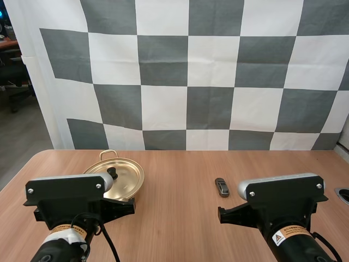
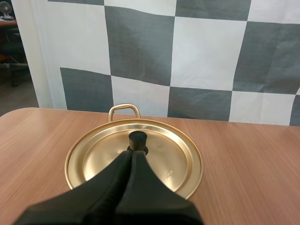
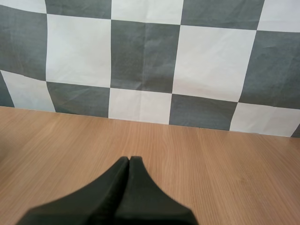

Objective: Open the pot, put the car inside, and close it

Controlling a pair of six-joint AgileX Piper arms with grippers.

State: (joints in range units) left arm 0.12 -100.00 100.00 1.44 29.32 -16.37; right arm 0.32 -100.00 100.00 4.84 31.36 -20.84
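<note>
Evidently nothing had begun: the gold pot sat on the table with its lid on, so opening it was the step in hand. From the left wrist, the left gripper had its fingers pressed together into one empty wedge, with the lid's black knob just beyond the tips at twelve o'clock. The small dark car lay at three o'clock from the pot, well apart, and about eleven o'clock from the right arm. The right gripper was likewise closed on nothing above bare wood. Next, I judged, the left fingers needed to spread, advance, pinch the knob and lift.
</note>
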